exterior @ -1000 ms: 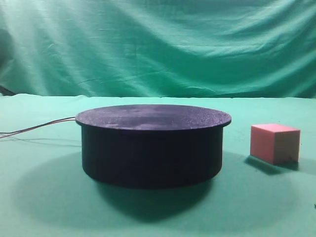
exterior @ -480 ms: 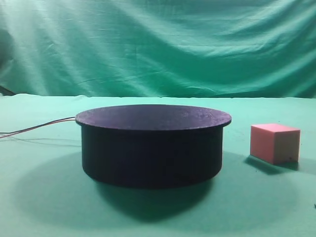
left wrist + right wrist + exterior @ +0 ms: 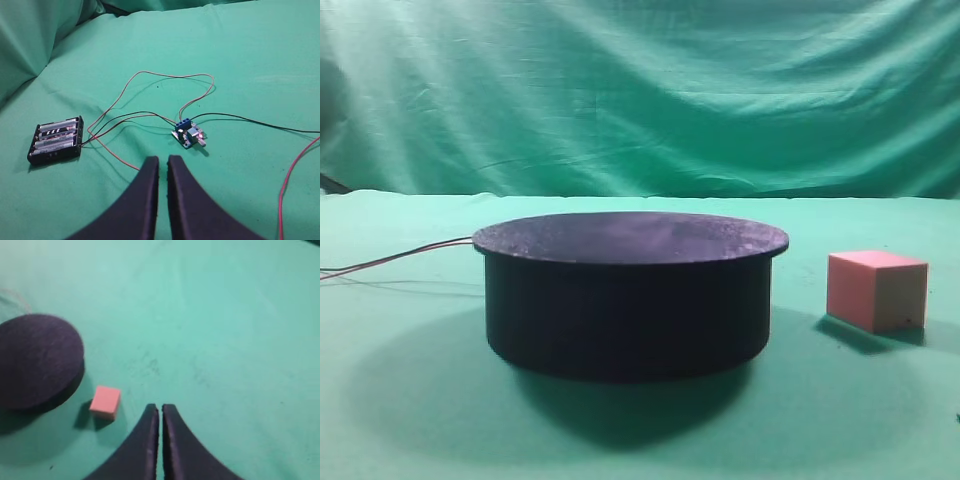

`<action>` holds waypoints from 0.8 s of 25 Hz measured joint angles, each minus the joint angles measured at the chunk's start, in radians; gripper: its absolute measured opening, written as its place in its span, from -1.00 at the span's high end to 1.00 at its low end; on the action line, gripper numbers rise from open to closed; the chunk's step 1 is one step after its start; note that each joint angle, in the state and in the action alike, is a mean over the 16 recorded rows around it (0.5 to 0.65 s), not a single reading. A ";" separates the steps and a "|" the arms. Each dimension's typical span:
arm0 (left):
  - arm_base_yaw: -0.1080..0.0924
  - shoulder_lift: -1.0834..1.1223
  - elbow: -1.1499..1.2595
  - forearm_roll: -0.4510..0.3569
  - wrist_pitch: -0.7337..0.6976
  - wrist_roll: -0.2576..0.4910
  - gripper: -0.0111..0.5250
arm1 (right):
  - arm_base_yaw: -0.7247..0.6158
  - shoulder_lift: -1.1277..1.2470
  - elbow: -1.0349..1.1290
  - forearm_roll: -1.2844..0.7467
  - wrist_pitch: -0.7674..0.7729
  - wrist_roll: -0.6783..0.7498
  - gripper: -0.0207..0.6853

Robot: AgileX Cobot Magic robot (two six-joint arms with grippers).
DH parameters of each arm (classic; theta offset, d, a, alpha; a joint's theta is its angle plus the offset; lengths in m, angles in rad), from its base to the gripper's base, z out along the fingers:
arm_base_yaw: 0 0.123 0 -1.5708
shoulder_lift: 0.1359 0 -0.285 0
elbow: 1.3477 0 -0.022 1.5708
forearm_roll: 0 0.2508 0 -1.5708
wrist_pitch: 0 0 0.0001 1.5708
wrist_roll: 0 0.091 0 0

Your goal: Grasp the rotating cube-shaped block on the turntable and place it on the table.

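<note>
The pink cube-shaped block rests on the green table, to the right of the black turntable, whose top is bare. In the right wrist view the block lies beside the turntable, left of and a little beyond my right gripper, which is shut with nothing in it. My left gripper is shut and empty too, hovering over cloth and wires far from the block. Neither gripper shows in the exterior view.
In the left wrist view a black battery holder and a small circuit board lie on the cloth, linked by thin red and black wires. Wires leave the turntable's left side. A draped green backdrop closes the rear.
</note>
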 joint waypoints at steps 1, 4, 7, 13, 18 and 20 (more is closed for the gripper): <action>0.000 0.000 0.000 0.000 0.000 0.000 0.96 | -0.017 -0.036 0.035 0.004 -0.019 0.000 0.94; 0.000 0.000 0.000 0.000 0.000 0.000 0.96 | -0.054 -0.128 0.127 0.015 -0.059 0.000 0.94; 0.000 0.000 0.000 0.000 0.000 0.000 0.96 | -0.072 -0.195 0.193 0.025 -0.081 0.000 0.94; 0.000 0.000 0.000 0.000 0.000 0.000 0.96 | -0.082 -0.259 0.258 0.038 -0.100 0.000 0.94; 0.000 0.000 0.000 0.000 0.000 0.000 0.96 | -0.084 -0.263 0.268 0.044 -0.109 0.000 0.94; 0.000 0.000 0.000 0.000 0.000 0.000 0.96 | -0.084 -0.263 0.268 0.044 -0.112 0.000 0.94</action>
